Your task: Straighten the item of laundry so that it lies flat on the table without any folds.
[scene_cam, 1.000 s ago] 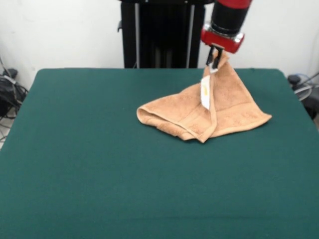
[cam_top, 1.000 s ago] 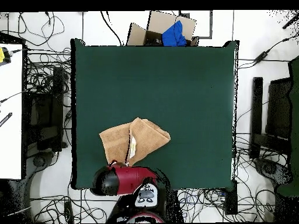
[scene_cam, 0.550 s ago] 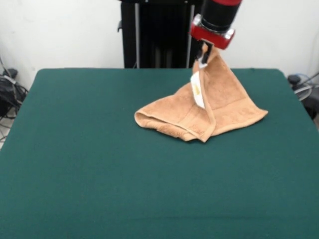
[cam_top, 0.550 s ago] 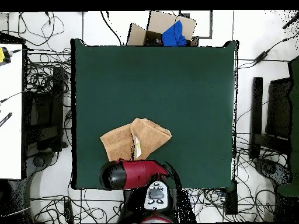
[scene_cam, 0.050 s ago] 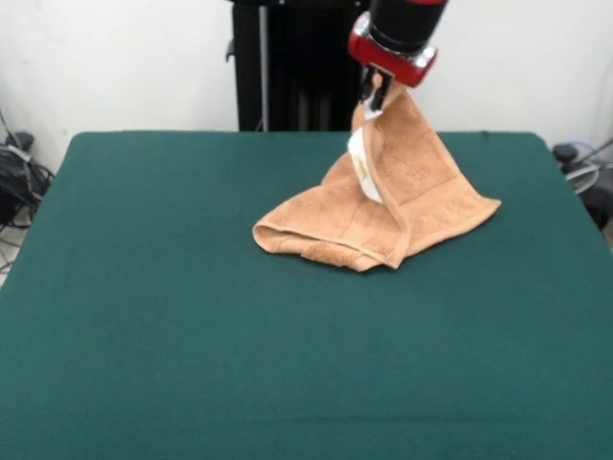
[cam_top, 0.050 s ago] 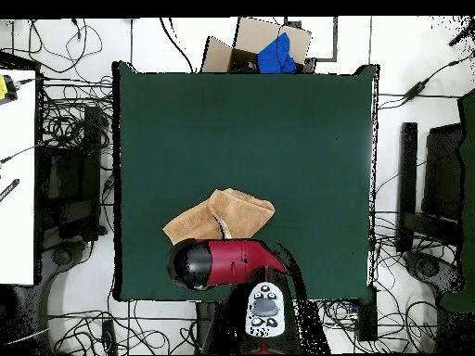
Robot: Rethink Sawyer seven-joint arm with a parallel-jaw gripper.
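Note:
The item of laundry (scene_cam, 0.050 s ago: 383, 206) is an orange-tan towel, folded and drawn up into a peak. My gripper (scene_cam, 0.050 s ago: 374, 94) is shut on its top corner, high over the far side of the table (scene_cam, 0.050 s ago: 172, 316). A white label (scene_cam, 0.050 s ago: 360, 171) hangs just below the grip. The towel's lower folds rest on the green cloth and spread toward the front. In the overhead view the towel (cam_top, 0.050 s ago: 232, 215) lies near the table's bottom edge (cam_top, 0.050 s ago: 306, 167), partly covered by the red arm; the gripper itself is hidden there.
A cardboard box with blue cloth (cam_top, 0.050 s ago: 264, 48) sits beyond the table's top edge in the overhead view. Cables and dark equipment (cam_top, 0.050 s ago: 70, 176) line both sides of the table. The red arm (cam_top, 0.050 s ago: 218, 264) overhangs the table's bottom edge.
My gripper has risen and moved left in the front view, carrying the towel's corner. The towel's right tip slid left across the table with it.

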